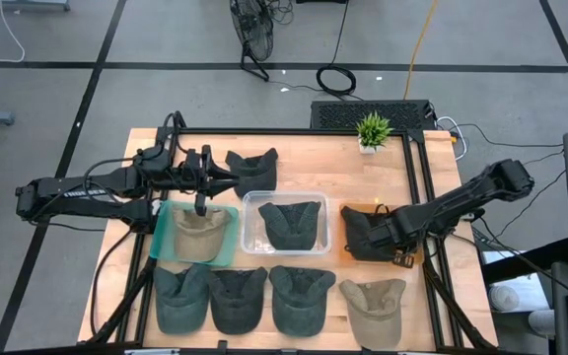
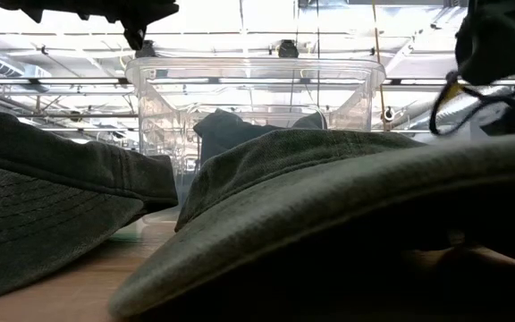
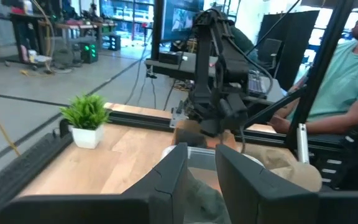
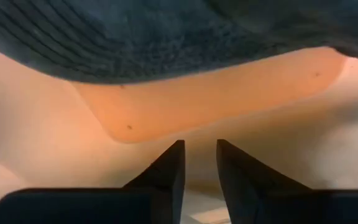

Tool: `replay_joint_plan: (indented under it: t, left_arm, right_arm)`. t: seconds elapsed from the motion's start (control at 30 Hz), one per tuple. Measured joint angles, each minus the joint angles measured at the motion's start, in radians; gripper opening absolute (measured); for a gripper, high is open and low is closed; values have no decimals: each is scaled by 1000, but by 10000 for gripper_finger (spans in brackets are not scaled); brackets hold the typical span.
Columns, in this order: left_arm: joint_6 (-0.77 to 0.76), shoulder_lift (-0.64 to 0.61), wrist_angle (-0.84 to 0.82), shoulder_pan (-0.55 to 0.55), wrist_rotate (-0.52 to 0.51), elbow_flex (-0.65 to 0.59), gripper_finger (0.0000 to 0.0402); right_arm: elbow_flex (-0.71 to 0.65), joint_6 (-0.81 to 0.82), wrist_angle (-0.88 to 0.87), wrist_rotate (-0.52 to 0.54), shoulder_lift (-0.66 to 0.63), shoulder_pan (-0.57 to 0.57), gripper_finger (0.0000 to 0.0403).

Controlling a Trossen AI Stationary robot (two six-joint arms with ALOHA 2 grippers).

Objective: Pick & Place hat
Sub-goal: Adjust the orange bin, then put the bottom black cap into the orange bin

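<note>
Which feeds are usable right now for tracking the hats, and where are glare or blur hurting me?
High view: evenly lit, sharp, every hat readable. Low view: a dark hat brim fills the foreground out of focus, ceiling lights backlight the clear bin. Right wrist view: too close, the dark hat over the orange mat is soft. Left wrist view: clear, plant sharp.

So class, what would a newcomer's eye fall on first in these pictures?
Probably the row of four caps along the table's near edge, three dark and one tan. Next, the clear tub at the centre with a dark cap inside. Then the right gripper, low over a black cap on an orange mat.
</note>
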Motion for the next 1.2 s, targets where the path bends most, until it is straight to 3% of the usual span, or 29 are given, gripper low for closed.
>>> replay_joint_plan:
  t: [0.13,0.33,0.57,0.7,0.87,1.2]
  left_arm:
    - [3,0,2,0,0,0,93]
    - [4,0,10,0,-1,0,93]
    - [4,0,9,0,-1,0,93]
    - [0,0,9,0,1,0,93]
    - [0,0,9,0,32,0,93]
    - [9,0,-8,-51,45,0,93]
  right_arm:
    - [0,-21,-3,11,35,-1,60]
    - [17,34,-29,129,29,-1,38]
    - [163,127,-226,288,-2,-1,21]
    - [249,197,-303,316,-40,1,18]
    - [320,228,-208,290,-116,36,18]
    - [352,115,175,393,-183,227,18]
